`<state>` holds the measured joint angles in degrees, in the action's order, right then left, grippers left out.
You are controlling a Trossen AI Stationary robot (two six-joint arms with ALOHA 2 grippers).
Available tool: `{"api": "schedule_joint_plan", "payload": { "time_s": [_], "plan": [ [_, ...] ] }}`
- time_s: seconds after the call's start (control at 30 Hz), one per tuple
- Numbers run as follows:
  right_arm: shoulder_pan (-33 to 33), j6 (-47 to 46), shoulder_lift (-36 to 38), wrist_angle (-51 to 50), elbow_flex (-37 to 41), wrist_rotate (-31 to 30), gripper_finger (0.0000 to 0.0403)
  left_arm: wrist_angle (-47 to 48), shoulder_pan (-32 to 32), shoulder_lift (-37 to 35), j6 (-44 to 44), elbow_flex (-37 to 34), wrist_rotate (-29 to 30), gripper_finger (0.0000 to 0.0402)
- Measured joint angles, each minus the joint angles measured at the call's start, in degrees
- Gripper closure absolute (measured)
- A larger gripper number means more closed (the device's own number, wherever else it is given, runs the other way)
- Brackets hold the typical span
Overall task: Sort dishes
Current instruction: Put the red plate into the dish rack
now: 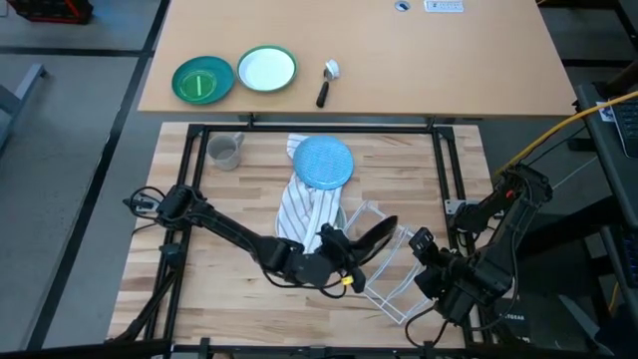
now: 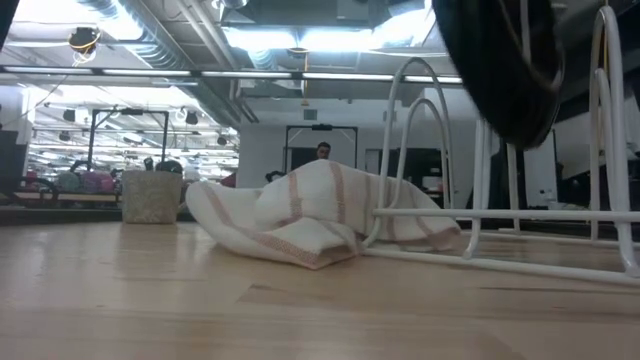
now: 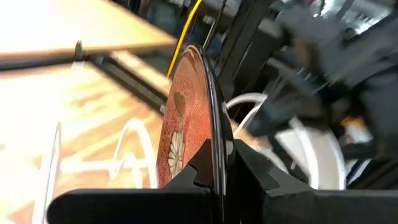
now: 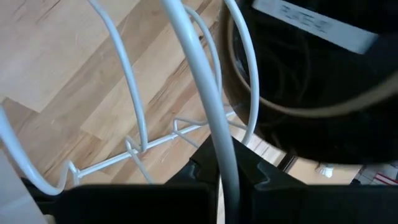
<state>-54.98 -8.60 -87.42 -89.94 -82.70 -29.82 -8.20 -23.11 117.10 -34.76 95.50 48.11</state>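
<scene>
Nearest the front edge of the wooden table, the right gripper [image 1: 431,261] has its fingers pressed together on a white wire loop of the white wire dish rack [image 1: 394,284], seemingly steadying it; the right wrist view shows the wire running straight between the two dark fingers. Just left of it, the left gripper [image 1: 351,261] pinches the rim of the dark red round plate with flower marks and a glossy black underside [image 3: 183,124], holding it on edge, upright and slightly tilted, above the rack's far-left part. In the low view the plate's black back hangs over the white hoops, not yet seated between them.

Judging by this, sorting is at an early stage: no plate can be seen standing in the rack, and this red plate would be the first to go in. Farther back, the light blue round plate [image 1: 324,162] lies flat on a white cloth with tan stripes [image 1: 304,204], well apart from both grippers and waiting. A small grey mug [image 1: 225,151] stands to its left. On the far table sit a bright green plate [image 1: 202,81] and a green-rimmed white plate [image 1: 267,69].
</scene>
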Motion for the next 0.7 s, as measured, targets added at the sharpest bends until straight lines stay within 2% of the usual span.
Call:
{"api": "schedule_joint_plan", "payload": {
  "time_s": [0.23,0.47,0.7],
  "plan": [
    [0.00,-0.07,0.00,0.16,0.00,-0.22,0.0387,3.21,1.56,0.00,-7.77,-2.44,-0.49,0.0382],
    [0.00,-0.04,0.00,0.40,0.00,-0.66,0.0386,4.32,3.58,0.00,-10.89,-4.38,-5.98,0.0380],
    [0.00,-0.03,0.00,0.46,0.00,-0.81,0.0386,4.20,4.82,-0.11,-12.56,-6.28,-9.30,0.0347]
  ]
}}
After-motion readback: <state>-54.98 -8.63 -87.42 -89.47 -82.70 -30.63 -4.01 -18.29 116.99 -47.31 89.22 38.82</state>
